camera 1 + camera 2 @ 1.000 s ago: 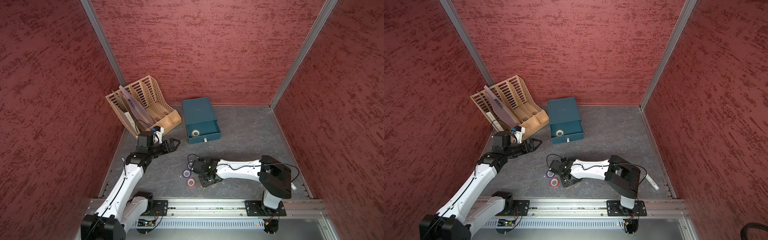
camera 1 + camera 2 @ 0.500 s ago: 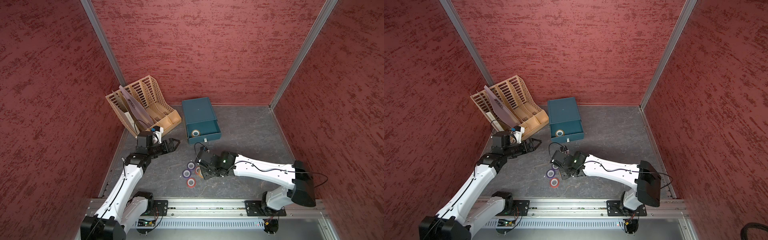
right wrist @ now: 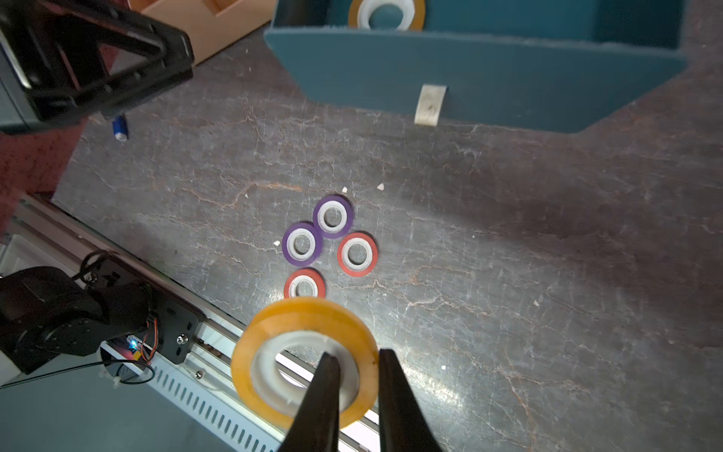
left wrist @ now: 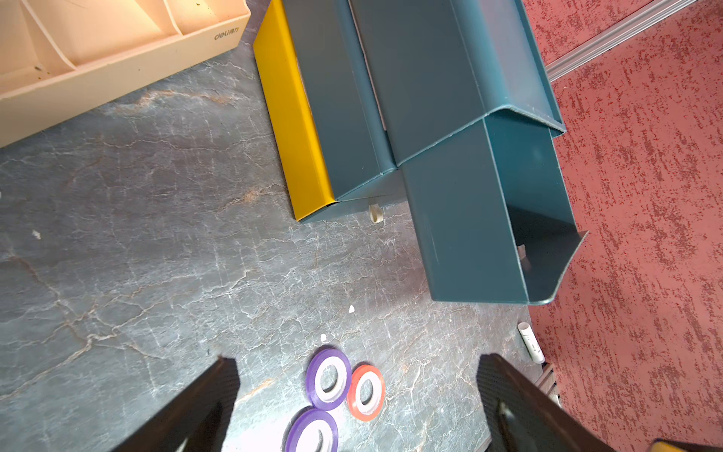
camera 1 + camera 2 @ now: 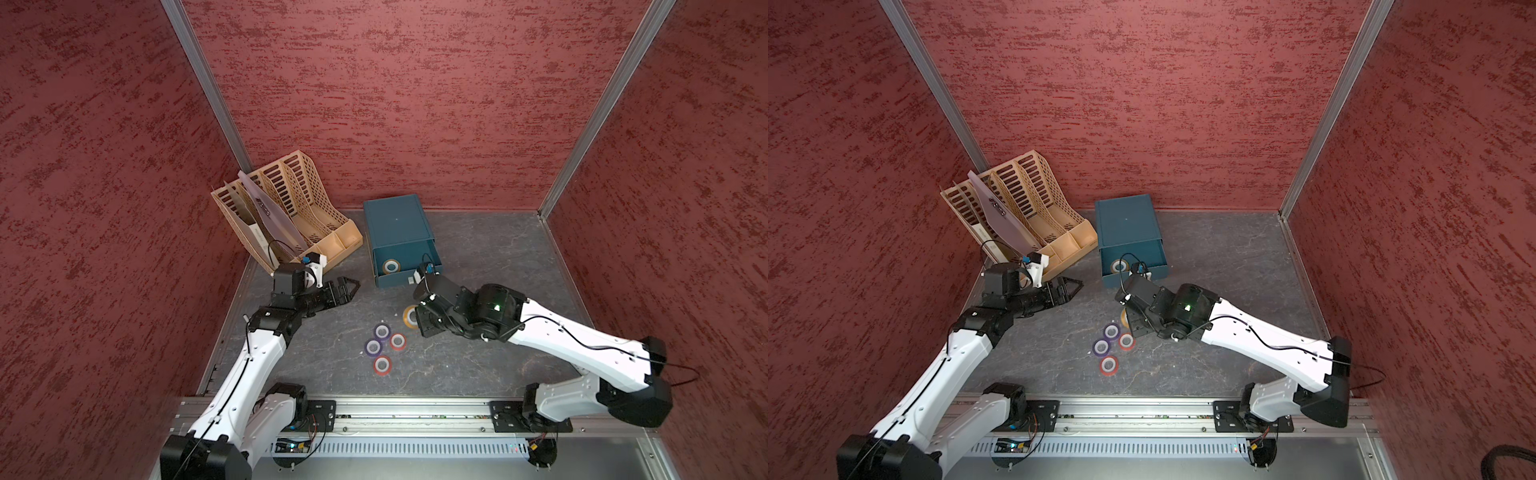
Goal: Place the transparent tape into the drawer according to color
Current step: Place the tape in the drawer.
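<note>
Orange tape roll clamped in right gripper, held up off table.
One finger thru core, other outside rim: pinch on ring wall. Second orange roll lies in open drawer, so likely same slot; room beside it, front wall to clear. Purple rolls and red rolls clustered below. Left gripper spread wide, empty, nr file rack, off path.

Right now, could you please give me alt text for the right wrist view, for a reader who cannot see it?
The right end effector pinches the rim of an orange-yellow tape roll above the tabletop. Beyond it two purple rolls and two red rolls lie flat, and a second orange-yellow roll sits in the open teal drawer.
</note>
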You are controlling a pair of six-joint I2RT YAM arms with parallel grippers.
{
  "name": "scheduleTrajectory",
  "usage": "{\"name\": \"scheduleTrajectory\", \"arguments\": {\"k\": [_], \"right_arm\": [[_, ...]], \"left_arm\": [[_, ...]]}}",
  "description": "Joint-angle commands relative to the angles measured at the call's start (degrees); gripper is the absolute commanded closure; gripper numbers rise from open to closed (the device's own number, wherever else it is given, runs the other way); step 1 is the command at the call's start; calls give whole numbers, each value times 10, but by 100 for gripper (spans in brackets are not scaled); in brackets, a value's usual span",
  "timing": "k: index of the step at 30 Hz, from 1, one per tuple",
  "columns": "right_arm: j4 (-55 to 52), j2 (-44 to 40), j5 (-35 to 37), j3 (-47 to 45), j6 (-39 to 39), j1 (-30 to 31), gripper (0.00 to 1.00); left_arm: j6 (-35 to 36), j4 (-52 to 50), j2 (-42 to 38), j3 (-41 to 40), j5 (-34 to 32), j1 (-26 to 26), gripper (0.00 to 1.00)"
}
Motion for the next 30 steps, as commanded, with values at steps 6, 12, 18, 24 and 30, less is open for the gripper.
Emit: {"name": "scheduleTrajectory", "arguments": {"k": [6,12,18,24,30], "right_arm": [[-6,-38,23,46,-52,-62,100],[26,-25,8,83,-87,-116,100],[80,11,-23,102,-116,-175,100],[114,89,-42,150,-146,-213,100],[119,143,-65,163,-149,-246,100]], "left_arm": [[3,6,-2,26,0,3,0],[-1,18,9,31,4,3,0],[-3,26,18,37,7,2,0],[-5,30,23,45,11,2,0],[-5,30,23,53,10,2,0]]}}
